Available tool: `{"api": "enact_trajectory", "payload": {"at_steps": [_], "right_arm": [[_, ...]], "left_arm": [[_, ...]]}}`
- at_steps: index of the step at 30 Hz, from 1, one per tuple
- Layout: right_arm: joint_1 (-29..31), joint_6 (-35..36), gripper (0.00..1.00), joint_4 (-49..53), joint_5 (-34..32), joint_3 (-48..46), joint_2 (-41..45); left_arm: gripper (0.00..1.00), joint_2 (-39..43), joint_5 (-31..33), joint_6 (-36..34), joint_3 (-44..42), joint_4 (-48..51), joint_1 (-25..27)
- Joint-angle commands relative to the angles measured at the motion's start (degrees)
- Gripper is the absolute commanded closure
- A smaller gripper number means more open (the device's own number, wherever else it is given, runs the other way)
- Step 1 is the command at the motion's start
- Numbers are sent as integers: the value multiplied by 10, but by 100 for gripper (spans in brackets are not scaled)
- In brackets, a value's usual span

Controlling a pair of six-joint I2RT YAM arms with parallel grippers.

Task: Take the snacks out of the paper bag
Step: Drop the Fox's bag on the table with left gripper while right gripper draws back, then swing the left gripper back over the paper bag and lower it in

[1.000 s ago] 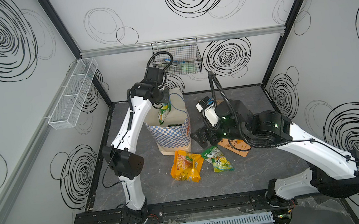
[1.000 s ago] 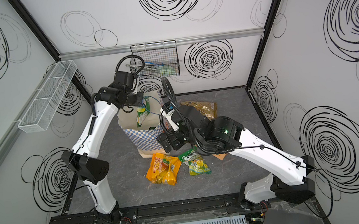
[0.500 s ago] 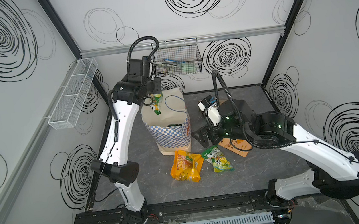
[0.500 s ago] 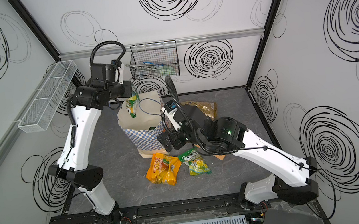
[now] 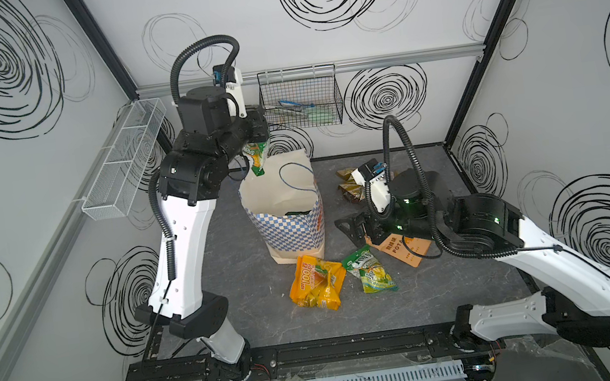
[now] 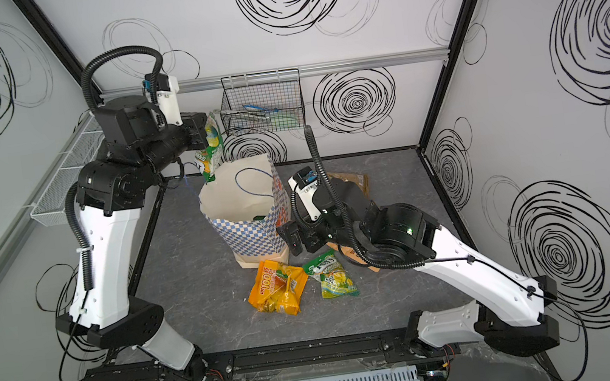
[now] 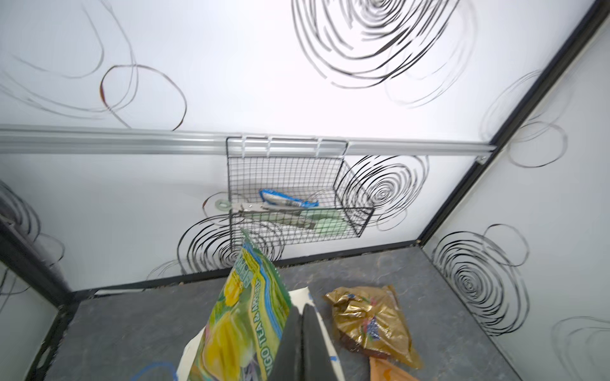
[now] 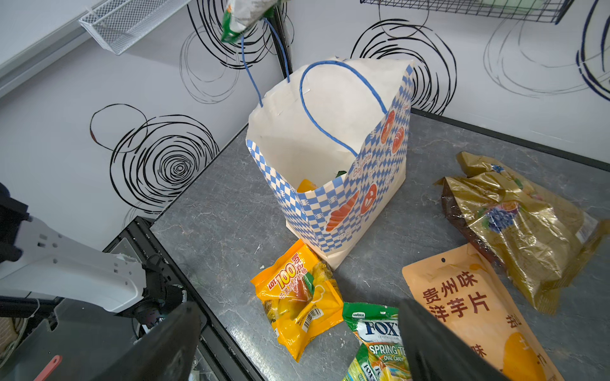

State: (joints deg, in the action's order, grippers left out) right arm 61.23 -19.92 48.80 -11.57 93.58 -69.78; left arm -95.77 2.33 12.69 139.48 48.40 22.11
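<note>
Scene: two robot arms work over a grey bench (image 5: pixel 253 296) in a white booth scribbled with black rings
Paper bag: the paper bag (image 5: pixel 284 229) stands upright and open-mouthed at mid-bench, cream above a blue-white checkered band
Left fingers: the left fingers (image 7: pixel 313 343) are closed on the top edge of a green-yellow packet (image 5: pixel 256 158); it hangs high over the bag's far left rim, clear of the mouth
Right fingers: the right fingers (image 8: pixel 439 349) are spread wide and empty, low over the bench just right of the bag
Snacks already out: a yellow-orange "100" pack (image 5: pixel 316 283) lies just near of the bag; a green-yellow Fox's pack (image 5: pixel 369 274) lies beside it on the right; an orange-tan pouch (image 5: pixel 406 252) is partly under the right arm; a gold-brown foil pack (image 5: pixel 351 189) lies farther back on the right
Still inside: an orange corner (image 8: pixel 307 184) and a dark green one show deep in the bag
Step in hand: probably carrying the lifted packet away to set it down
Doing it well: hold the grip until the packet is low over bare bench; swing it wide of the rim so the dangling end cannot tip the light bag; a blue cord handle (image 8: pixel 251 66) rises just under the packet, caught or free I cannot tell, so move off gently and watch the bag; the right fingers could steady its right wall
</note>
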Motion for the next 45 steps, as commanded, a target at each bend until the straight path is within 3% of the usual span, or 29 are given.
{"api": "enact_trajectory", "payload": {"at_steps": [1,9,21,30,36,37,42,45], "right_arm": [[-6,-9,3,-23,-18,-11,24],[-16,-28,3,-35,-52,-71,84],[-29,-80,3,-12,-112,-214,226],[-32,-117,3,26,-130,-261,281],[-34,-134,3,44,-127,-273,284],[-35,-137,3,45,-125,-277,284],[-38,-142,3,39,-122,-290,287],[-44,-133,3,25,-114,-289,281]], "left_arm": [[100,14,-37,26,15,-84,36],[100,12,-46,43,14,-125,129],[100,-68,28,17,-14,-140,269],[100,-184,68,16,-35,-108,283],[100,-191,32,26,-74,-136,285],[98,-187,30,29,-77,-138,285],[59,-138,18,29,-83,-134,286],[42,-83,27,22,-113,-135,285]]}}
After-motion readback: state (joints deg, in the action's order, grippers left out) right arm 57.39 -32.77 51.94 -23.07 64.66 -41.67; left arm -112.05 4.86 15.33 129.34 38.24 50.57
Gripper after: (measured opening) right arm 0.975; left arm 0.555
